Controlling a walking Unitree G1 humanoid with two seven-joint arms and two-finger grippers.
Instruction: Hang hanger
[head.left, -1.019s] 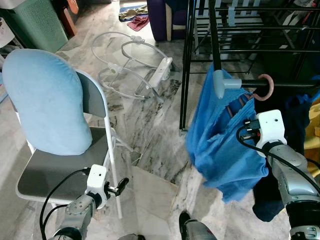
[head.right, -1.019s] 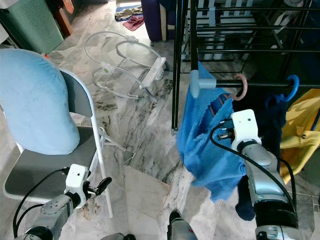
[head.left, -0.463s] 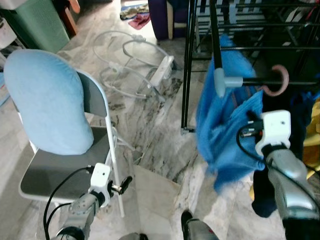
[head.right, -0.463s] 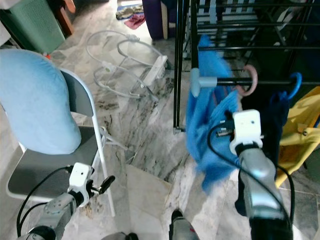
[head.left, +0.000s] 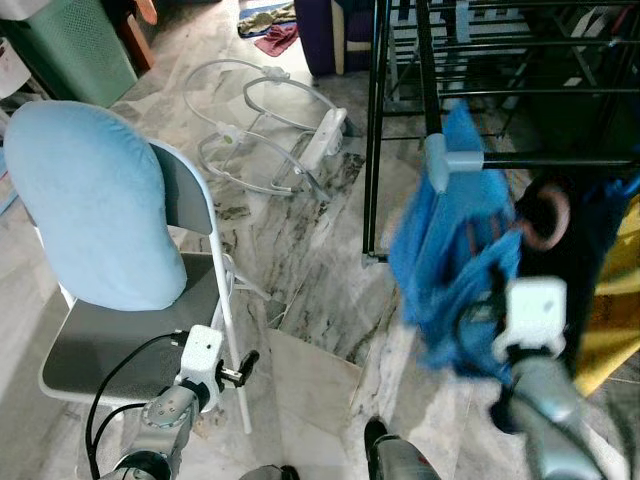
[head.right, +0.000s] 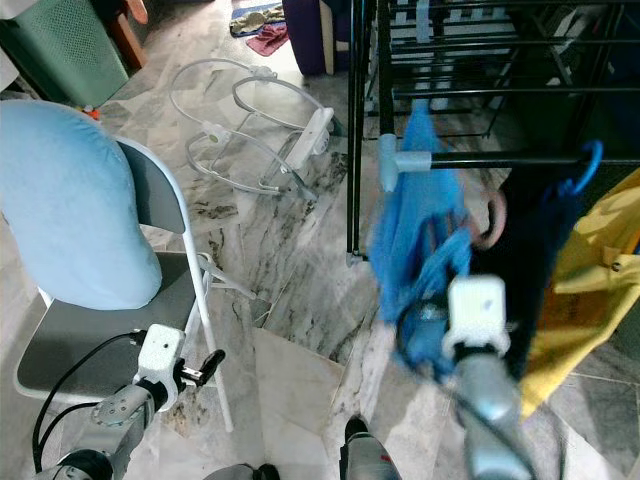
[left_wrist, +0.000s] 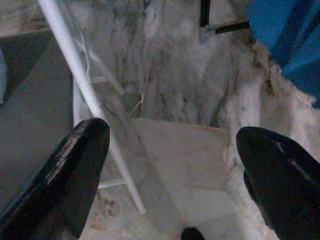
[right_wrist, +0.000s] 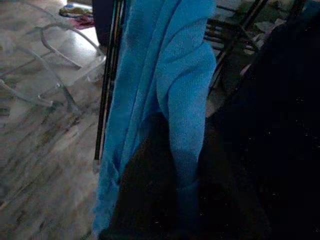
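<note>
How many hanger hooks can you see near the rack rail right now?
2. A pink hanger hook sits below the black rail, beside the blue garment above the right gripper's wrist. A blue hook hangs on the rail farther right. Garments may hide more.

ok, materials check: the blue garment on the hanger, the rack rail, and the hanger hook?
Blue garment: soft knit or terry-like fabric, matte, drapes in folds. Rack rail: looks like black-coated metal tube with a grey plastic end cap. Hanger hook: brownish, smooth, possibly plastic or wood; too blurred to settle.
</note>
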